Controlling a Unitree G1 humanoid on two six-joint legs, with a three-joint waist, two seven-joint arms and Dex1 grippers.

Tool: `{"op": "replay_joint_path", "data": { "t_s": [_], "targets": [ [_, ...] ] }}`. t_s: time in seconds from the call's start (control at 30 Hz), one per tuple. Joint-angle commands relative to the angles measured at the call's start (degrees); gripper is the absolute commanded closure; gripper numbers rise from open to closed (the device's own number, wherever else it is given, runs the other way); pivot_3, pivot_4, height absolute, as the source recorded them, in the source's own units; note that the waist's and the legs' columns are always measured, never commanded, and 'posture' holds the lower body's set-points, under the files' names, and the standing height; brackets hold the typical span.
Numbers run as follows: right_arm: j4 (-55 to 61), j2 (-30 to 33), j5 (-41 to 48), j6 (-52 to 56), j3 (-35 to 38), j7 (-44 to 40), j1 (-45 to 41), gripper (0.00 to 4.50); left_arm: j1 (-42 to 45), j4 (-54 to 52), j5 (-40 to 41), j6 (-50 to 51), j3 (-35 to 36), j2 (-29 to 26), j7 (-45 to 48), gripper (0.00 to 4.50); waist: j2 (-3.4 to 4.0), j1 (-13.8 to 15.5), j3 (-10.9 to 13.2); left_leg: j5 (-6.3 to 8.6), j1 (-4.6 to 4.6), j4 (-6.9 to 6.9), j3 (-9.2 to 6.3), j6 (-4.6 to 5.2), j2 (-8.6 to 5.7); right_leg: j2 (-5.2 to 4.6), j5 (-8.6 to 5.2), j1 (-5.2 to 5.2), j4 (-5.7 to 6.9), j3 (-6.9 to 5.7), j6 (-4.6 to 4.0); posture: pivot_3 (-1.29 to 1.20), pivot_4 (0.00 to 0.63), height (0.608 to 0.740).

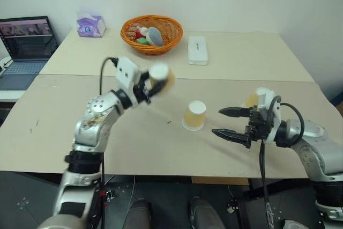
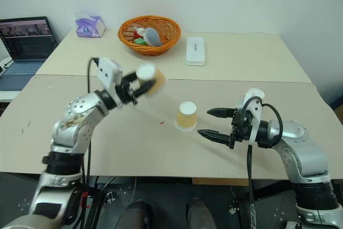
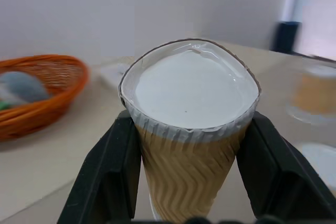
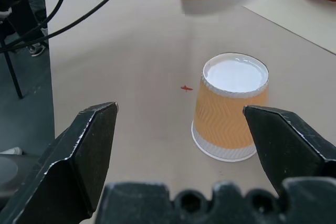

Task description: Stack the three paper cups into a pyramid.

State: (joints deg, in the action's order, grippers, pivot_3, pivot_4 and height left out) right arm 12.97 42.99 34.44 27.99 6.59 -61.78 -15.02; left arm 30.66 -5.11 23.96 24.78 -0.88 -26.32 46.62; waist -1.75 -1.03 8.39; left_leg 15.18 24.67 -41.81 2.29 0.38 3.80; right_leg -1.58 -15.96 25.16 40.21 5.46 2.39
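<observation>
- Cups come first: three paper cups are on or over the tan table (image 1: 161, 148).
- One cup (image 1: 161, 78) is up in the air, off the table. The left gripper (image 3: 186, 145) has it pinched tight between its two black fingers (image 3: 113, 182), one on each side.
- In the left wrist view, that cup's flat white bottom faces the camera, and its wall is bent in a little where the fingers press.
- The middle cup (image 1: 194, 115) stands upside down on the table, wide rim down, white bottom up. It sits at about 4 o'clock from the held cup.
- The right gripper (image 1: 224, 123) hangs near the middle cup, at its 3 o'clock. Its fingers are spread wide apart and hold nothing.
- The third cup (image 1: 252, 100) peeks out just behind the right gripper.
- An orange basket (image 1: 151, 34) sits far back at 12 o'clock. It has small things in it, grey, red and green. I cannot tell what they are.
- A purple tissue box (image 1: 90, 25) is at the basket's 9 o'clock, and a white case (image 1: 198, 50) is at its 3 o'clock.
- A laptop (image 1: 24, 46) is open at the far left.
</observation>
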Motion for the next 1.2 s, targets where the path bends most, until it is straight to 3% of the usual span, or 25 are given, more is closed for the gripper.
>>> {"op": "replay_joint_path", "data": {
  "t_s": [0.03, 0.33, 0.63, 0.93, 1.2],
  "targets": [
    [2.1, 0.8, 0.6, -0.9, 2.3, 0.2, -0.1, 0.0, 2.2, 1.8, 2.9, -1.1, 0.6, -1.9, 7.1, 2.19, 0.0, 0.2, 0.0, -0.01, 0.0, -0.01, 0.0, -0.01, 0.0, 0.0, 0.01, -0.01, 0.0, -0.01, 0.0, 0.0, 0.15, 0.675],
    [4.0, 1.1, 1.4, -0.2, 3.7, 1.0, 1.6, 0.0, 7.9, 14.1, -2.2, -7.5, -2.3, -1.3, 11.7, 2.19, 0.0, 0.7, 0.0, -0.01, 0.07, -0.02, -0.02, 0.0, -0.04, -0.01, 0.0, -0.03, -0.12, 0.0, 0.02, 0.0, 0.15, 0.675],
    [4.8, 2.2, 2.6, 0.8, 4.4, 0.7, 2.4, 0.0, 8.2, 19.1, -3.2, -8.2, -5.9, -2.4, 21.7, 2.19, 0.0, 0.6, 0.0, -0.01, 0.04, -0.02, -0.02, 0.0, -0.02, 0.02, 0.0, -0.03, -0.07, 0.0, 0.01, 0.0, 0.15, 0.675],
    [5.8, 2.3, 3.0, 1.3, 5.3, 1.4, 3.2, 0.0, 10.9, 27.5, -6.8, -13.7, -5.8, -1.4, 22.4, 2.19, -0.01, 0.5, 0.0, -0.01, 0.06, -0.02, -0.02, 0.0, -0.03, 0.01, 0.0, -0.03, -0.08, 0.0, 0.01, 0.0, 0.15, 0.675],
    [5.9, 2.4, 3.2, 1.5, 5.5, 1.7, 3.2, 0.0, 11.9, 28.8, -7.9, -14.9, -6.5, 0.1, 23.0, 2.19, -0.01, 0.5, 0.0, -0.01, 0.06, -0.02, -0.02, 0.0, -0.03, 0.01, 0.0, -0.03, -0.08, 0.0, 0.01, 0.0, 0.15, 0.675]
  ]
}}
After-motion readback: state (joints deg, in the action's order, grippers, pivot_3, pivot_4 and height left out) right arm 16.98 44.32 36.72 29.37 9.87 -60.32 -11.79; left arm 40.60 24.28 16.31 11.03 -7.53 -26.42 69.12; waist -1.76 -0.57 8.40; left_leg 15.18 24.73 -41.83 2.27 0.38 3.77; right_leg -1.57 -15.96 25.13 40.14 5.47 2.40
